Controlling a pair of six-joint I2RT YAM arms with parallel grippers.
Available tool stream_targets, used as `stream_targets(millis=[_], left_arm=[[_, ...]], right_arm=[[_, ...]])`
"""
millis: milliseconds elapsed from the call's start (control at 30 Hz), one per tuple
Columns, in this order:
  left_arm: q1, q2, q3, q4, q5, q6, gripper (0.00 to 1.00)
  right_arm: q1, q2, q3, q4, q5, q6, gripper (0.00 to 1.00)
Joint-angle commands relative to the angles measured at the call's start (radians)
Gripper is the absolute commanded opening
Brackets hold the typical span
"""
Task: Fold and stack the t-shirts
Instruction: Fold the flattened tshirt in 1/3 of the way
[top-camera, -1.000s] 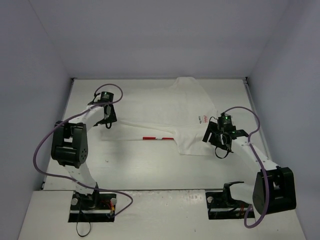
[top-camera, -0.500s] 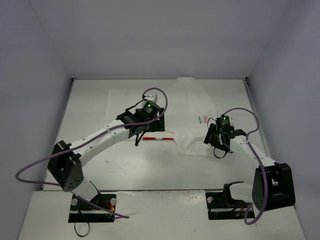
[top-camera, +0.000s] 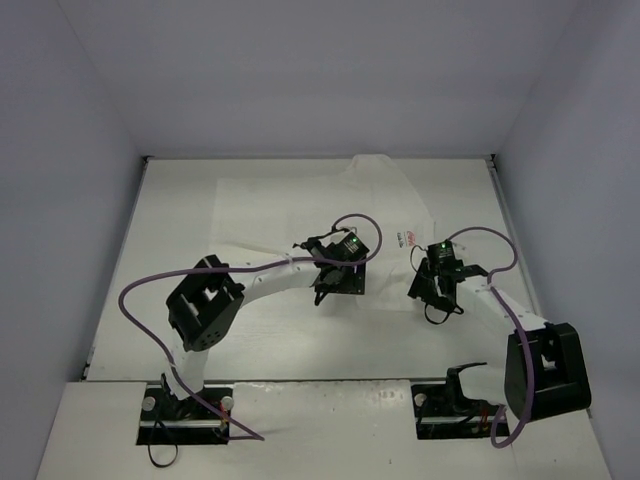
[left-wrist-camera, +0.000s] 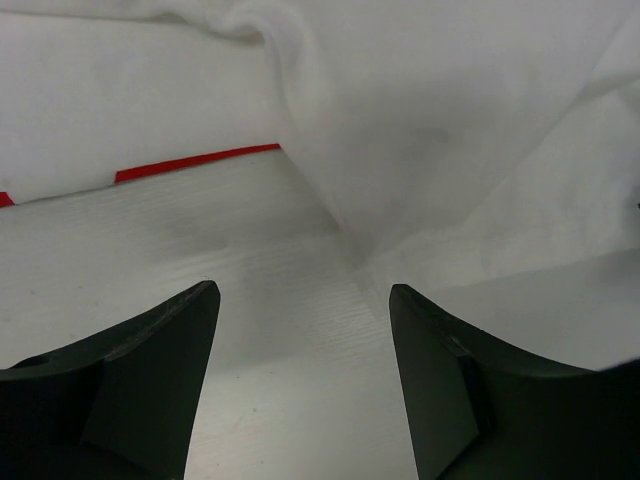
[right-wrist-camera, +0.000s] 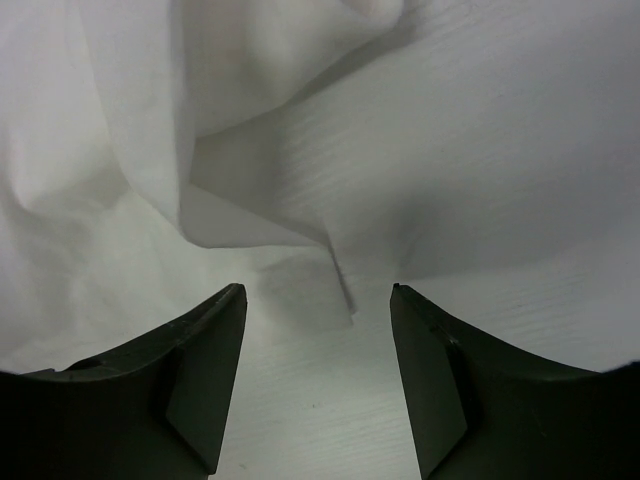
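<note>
The white t-shirt (top-camera: 300, 205) lies spread across the back half of the table, its small red print (top-camera: 410, 237) near its right side. My left gripper (top-camera: 335, 290) is at the shirt's near edge in the middle. In the left wrist view it (left-wrist-camera: 300, 290) is open over bare table, with a shirt corner (left-wrist-camera: 400, 150) just ahead. My right gripper (top-camera: 432, 300) is at the shirt's near right corner. In the right wrist view it (right-wrist-camera: 315, 290) is open, and a folded hem corner of the shirt (right-wrist-camera: 345, 295) sits between the fingertips, untouched.
A red tape strip (left-wrist-camera: 195, 162) lies on the white table (top-camera: 280, 340) just left of the shirt corner. Pale walls close in the table on three sides. Both arm bases (top-camera: 185, 410) are bolted at the near edge.
The left arm has swung from the shirt's far left side across to the middle near edge. The right gripper has edged slightly toward the shirt and its jaws have narrowed a little.
</note>
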Motion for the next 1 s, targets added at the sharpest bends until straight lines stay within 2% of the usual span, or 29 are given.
stream_targets(millis=[0,500,633,700,733,800,867,900,967], left_arm=[[-0.046,-0.026,0.062,0.052,0.000,-0.028,0.64],[-0.067,0.077,0.090,0.049,-0.015,-0.047,0.50],[-0.068,0.092,0.095,0.049,-0.004,-0.050,0.42],[-0.069,0.090,0.091,0.050,-0.005,-0.056,0.24],[-0.069,0.091,0.091,0.050,-0.005,-0.057,0.22],[-0.070,0.096,0.093,0.051,0.001,-0.055,0.12],[-0.071,0.101,0.103,0.051,0.006,-0.047,0.01],[-0.072,0.101,0.107,0.054,0.006,-0.041,0.00],[-0.072,0.091,0.121,0.063,0.003,-0.016,0.00]], right_arm=[[0.035,0.013,-0.001,-0.002,0.061,0.047,0.55],[0.078,0.078,0.003,-0.002,0.092,0.076,0.47],[0.081,0.086,0.002,-0.002,0.088,0.077,0.39],[0.088,0.091,-0.001,-0.001,0.082,0.078,0.31],[0.089,0.091,-0.004,-0.001,0.082,0.081,0.28],[0.096,0.093,-0.004,-0.001,0.080,0.082,0.21],[0.101,0.090,0.001,-0.001,0.081,0.080,0.07],[0.101,0.088,0.004,-0.001,0.080,0.077,0.02],[0.101,0.070,0.015,-0.006,0.074,0.067,0.00]])
